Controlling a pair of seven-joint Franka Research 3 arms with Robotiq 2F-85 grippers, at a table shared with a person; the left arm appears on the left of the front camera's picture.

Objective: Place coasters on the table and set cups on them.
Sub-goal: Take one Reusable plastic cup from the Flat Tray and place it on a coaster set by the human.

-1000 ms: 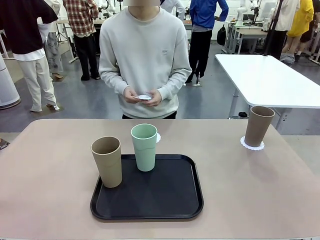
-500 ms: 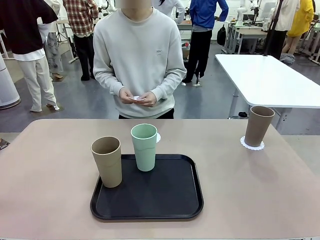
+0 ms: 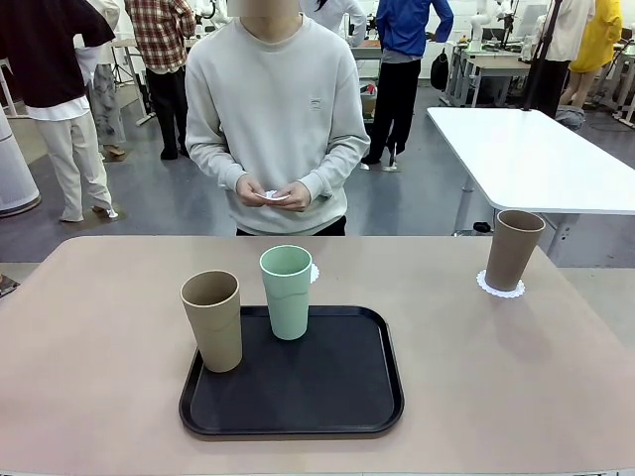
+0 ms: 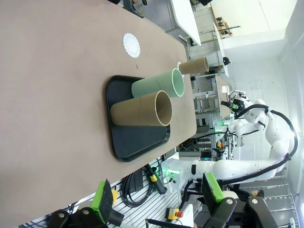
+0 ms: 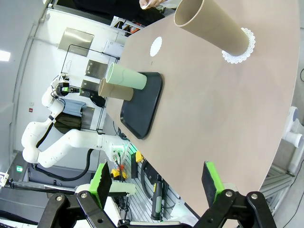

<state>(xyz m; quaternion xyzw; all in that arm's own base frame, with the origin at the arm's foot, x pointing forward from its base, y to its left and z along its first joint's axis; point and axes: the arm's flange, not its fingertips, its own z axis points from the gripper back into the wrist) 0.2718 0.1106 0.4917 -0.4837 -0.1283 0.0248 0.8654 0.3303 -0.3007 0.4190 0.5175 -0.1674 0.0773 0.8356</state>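
On the beige table [image 3: 89,357], a tan cup [image 3: 514,248] stands on a lacy white coaster [image 3: 500,289] at the far right. A second coaster [image 3: 314,273] lies bare behind the mint green cup [image 3: 286,292]. That cup and another tan cup [image 3: 212,319] stand on the black tray [image 3: 298,387]. The person's hands hold a third coaster [image 3: 276,195] at waist height, beyond the far edge. My left gripper [image 4: 156,199] is open, well back from the tray [image 4: 137,142] and cups. My right gripper [image 5: 156,183] is open too, far from the tan cup [image 5: 211,24] on its coaster [image 5: 240,51].
A white table [image 3: 536,159] stands behind at the right, with several people farther back. The left wrist view shows the right arm [image 4: 247,164] beyond the table's edge. The left arm [image 5: 52,137] shows in the right wrist view. Bare tabletop lies to the left and right of the tray.
The person has shifted slightly to the picture's left, still holding the coaster in both hands. The cups, the tray and the coasters on the table have not moved.
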